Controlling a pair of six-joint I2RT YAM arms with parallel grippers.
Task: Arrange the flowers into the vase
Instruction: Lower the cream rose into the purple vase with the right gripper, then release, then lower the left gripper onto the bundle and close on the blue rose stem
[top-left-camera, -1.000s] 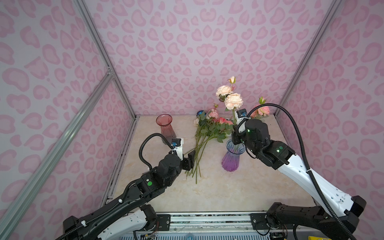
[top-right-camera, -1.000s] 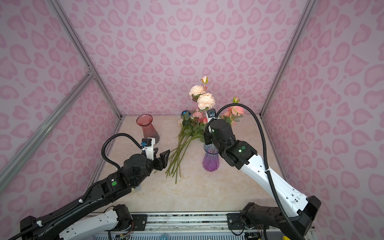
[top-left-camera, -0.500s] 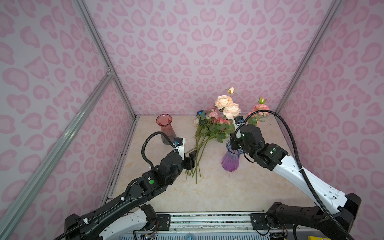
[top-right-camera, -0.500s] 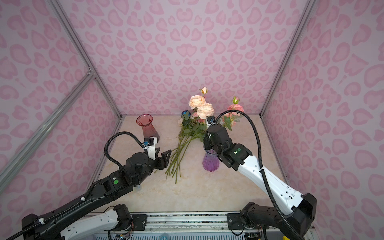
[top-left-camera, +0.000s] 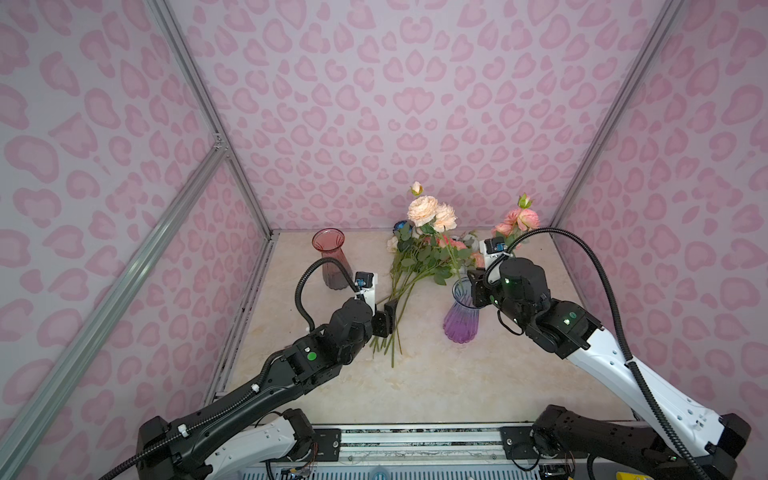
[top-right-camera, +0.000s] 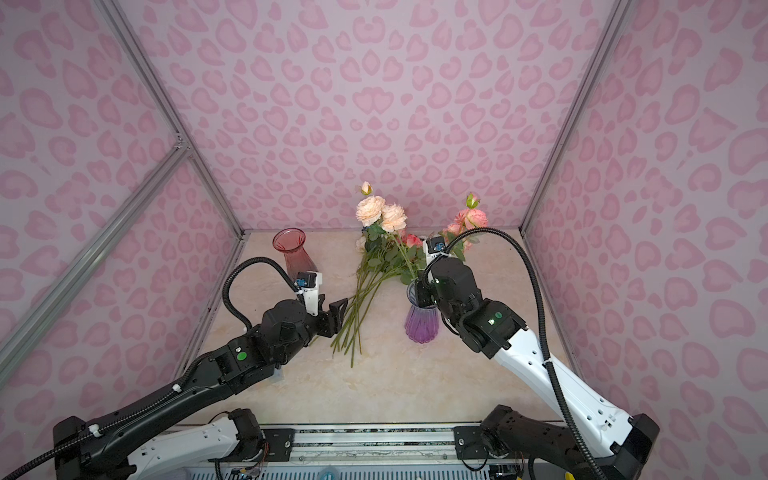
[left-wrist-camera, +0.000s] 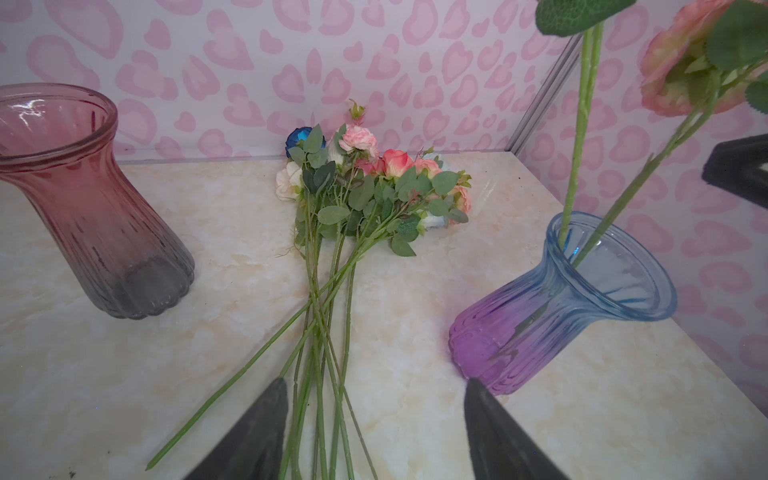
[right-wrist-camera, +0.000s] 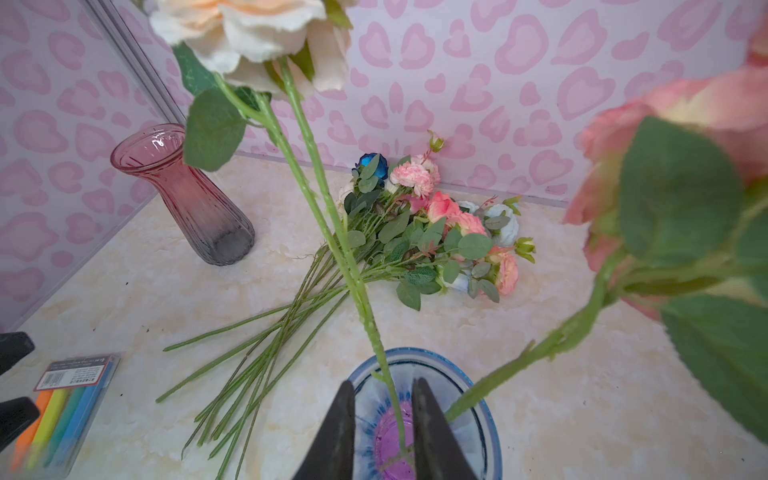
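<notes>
— Right gripper (right-wrist-camera: 382, 382), then?
— Parted only narrowly, right over the vase (right-wrist-camera: 490, 432) mouth. One green stem standing between the fingers (right-wrist-camera: 332, 436), nearer one finger, with a sliver of gap at the other; not pinched, so far as visible.
— And that stem's head?
— Up above the gripper: peach roses (right-wrist-camera: 249, 33), with the stem foot down in the purple base. A second stem in the same vase, leaning out to the side away from the left gripper (left-wrist-camera: 375, 380), topped by a pink rose (right-wrist-camera: 685, 124).
— Further out?
— Ahead of the fingertips, flat on the table (right-wrist-camera: 457, 332): the other flowers (right-wrist-camera: 415, 249) in a loose bunch, heads toward the back wall (one deep blue among pink, cream and pale blue), stems fanned back toward the left gripper.
— Left gripper's state?
— Spread wide, gripping nothing. Hovering well above the cut ends of that bunch, several stems lying below the fingers; not touching.
— Around it?
— Vase off toward the right gripper's side, upright, apart from the bunch. Red vase (left-wrist-camera: 83, 208) on the opposite side, upright too, further toward the back wall. Pen pack (right-wrist-camera: 70, 407) flat on the table close beside the left gripper, seen from the right wrist only.
</notes>
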